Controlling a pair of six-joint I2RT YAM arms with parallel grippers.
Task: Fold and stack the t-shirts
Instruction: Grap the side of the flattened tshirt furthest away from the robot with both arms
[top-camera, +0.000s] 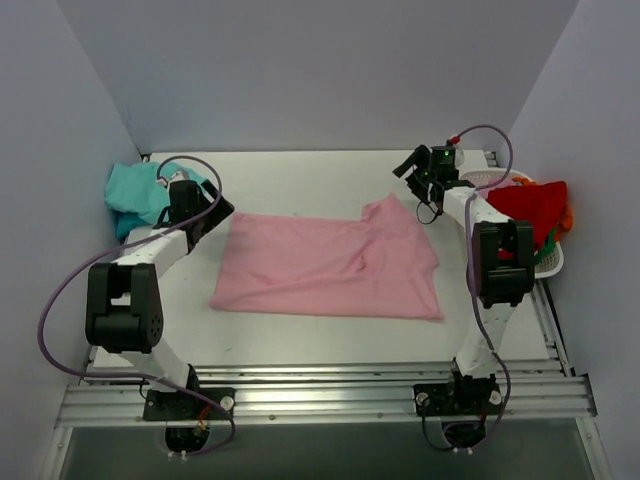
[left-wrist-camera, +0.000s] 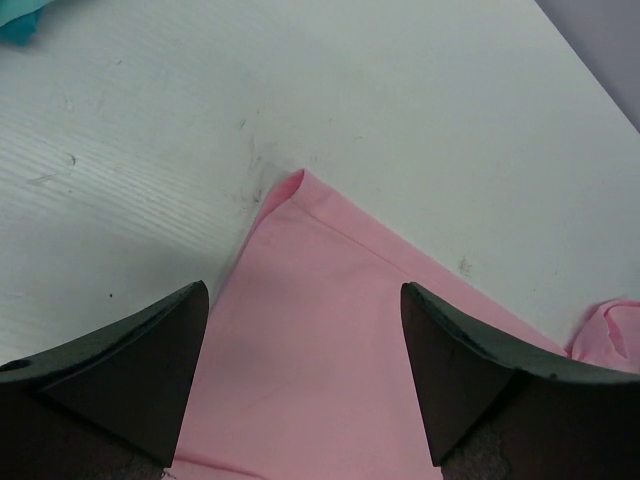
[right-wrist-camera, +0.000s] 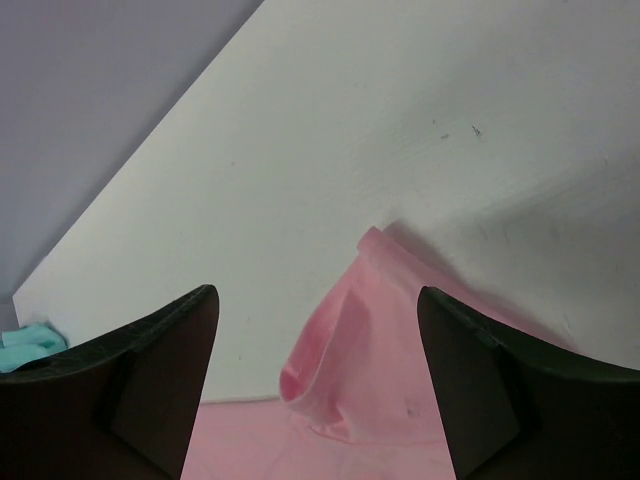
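Pink t-shirt (top-camera: 330, 265) spread out (fingers (left-wrist-camera: 130, 370) apart).

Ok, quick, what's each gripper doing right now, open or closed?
Left gripper: open, empty, over a corner of the pink shirt.
Right gripper: open, empty, above the shirt's far edge.

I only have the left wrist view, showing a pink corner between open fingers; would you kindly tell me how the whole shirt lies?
Observer: The pink t-shirt lies spread across the middle of the table, its far right corner rumpled upward.
Operator: Where is the other arm?
Observer: The right gripper hangs open by that rumpled corner, holding nothing.
Operator: And the teal sliver I see?
Observer: The teal t-shirt sits crumpled at the far left edge, unfolded.
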